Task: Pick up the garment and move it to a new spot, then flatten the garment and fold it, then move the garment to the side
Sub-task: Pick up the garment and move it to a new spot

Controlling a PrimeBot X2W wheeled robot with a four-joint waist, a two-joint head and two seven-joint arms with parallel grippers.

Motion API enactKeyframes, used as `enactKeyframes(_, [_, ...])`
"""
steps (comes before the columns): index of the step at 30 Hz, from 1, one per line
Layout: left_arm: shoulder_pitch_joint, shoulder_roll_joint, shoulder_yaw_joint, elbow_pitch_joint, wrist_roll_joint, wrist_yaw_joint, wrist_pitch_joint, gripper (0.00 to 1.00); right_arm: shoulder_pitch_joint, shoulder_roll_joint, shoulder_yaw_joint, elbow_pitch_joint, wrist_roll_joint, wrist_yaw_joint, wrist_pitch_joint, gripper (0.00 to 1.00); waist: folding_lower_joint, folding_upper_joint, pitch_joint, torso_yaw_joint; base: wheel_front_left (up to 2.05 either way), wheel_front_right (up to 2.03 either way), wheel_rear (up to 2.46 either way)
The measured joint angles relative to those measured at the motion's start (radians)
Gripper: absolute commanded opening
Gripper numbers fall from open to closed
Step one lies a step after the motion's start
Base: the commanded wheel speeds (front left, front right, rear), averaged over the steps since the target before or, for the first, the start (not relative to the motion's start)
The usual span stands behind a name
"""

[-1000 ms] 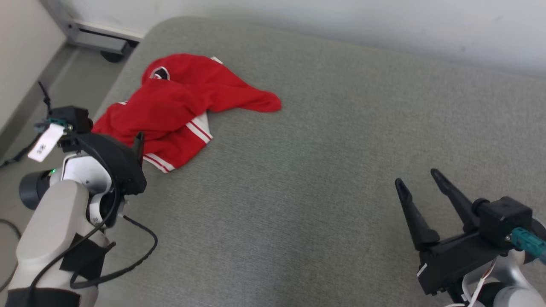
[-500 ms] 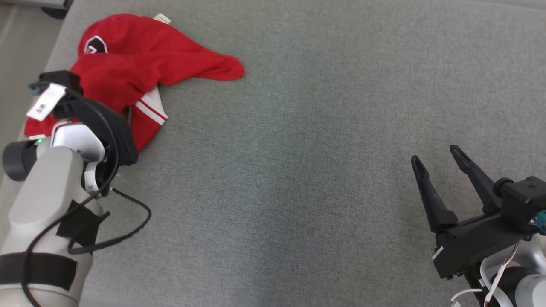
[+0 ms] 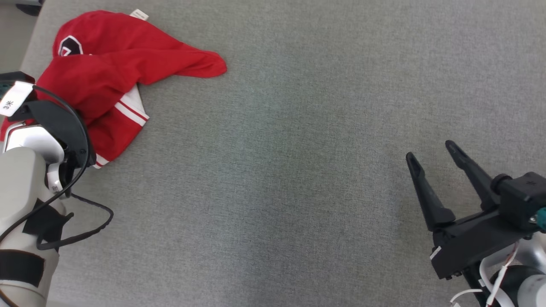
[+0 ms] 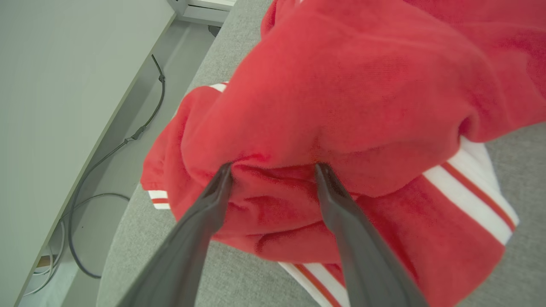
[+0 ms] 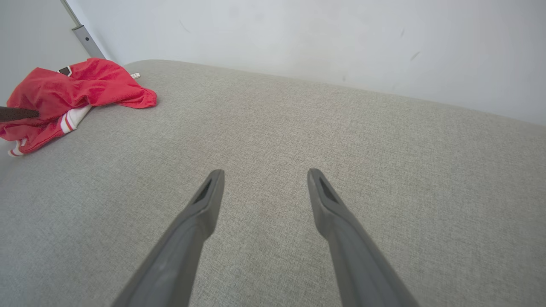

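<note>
At far left: crumpled, white-striped red garment; left gripper wide, tips touching it.

The crumpled red fabric garment was marked with white bands striped in red at its hems and with a black-and-white badge. The woven fabric tabletop was seen in plain grey. The long-fingered right gripper was finished in black.

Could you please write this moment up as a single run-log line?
step: pick-up | left gripper: open, tips against red garment | right gripper: open, empty, over grey surface | red garment: crumpled
</note>
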Motion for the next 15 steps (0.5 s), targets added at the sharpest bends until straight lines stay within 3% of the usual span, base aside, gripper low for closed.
enactKeyframes(5, [-0.010,-0.011,-0.003,0.016,0.000,0.000,-0.005,1.00,0.003,-0.009,-0.019,-0.032,-0.004,-0.002,0.011,1.00,0.0000,0.0001,0.025,-0.014,0.00,0.00,0.00])
enactKeyframes(6, [-0.017,-0.015,-0.003,0.020,0.000,0.000,-0.009,0.91,0.003,-0.010,-0.021,-0.037,-0.004,-0.002,0.011,1.00,0.0001,0.0000,0.031,-0.016,0.00,0.00,0.00])
enactKeyframes(7, [-0.023,-0.021,-0.003,0.022,0.000,0.000,-0.010,0.48,0.003,-0.011,-0.025,-0.042,-0.005,-0.003,0.016,1.00,0.0001,0.0000,0.037,-0.018,0.00,0.00,0.00])
enactKeyframes(8, [-0.031,-0.026,-0.004,0.026,0.000,0.000,-0.011,0.28,0.004,-0.013,-0.027,-0.046,-0.005,-0.010,0.019,1.00,0.0000,0.0000,0.043,-0.019,0.00,0.00,0.00])
enactKeyframes(9, [-0.038,-0.030,-0.004,0.029,0.000,-0.001,-0.019,0.00,0.003,-0.015,-0.031,-0.046,-0.005,-0.010,0.019,1.00,0.0000,0.0000,0.048,-0.019,0.00,0.00,0.00])
enactKeyframes(15, [-0.058,-0.061,-0.018,0.061,0.000,-0.002,-0.036,0.00,0.000,-0.016,-0.031,-0.026,-0.005,-0.011,0.019,1.00,0.0001,0.0000,0.053,-0.004,0.00,0.00,0.00])
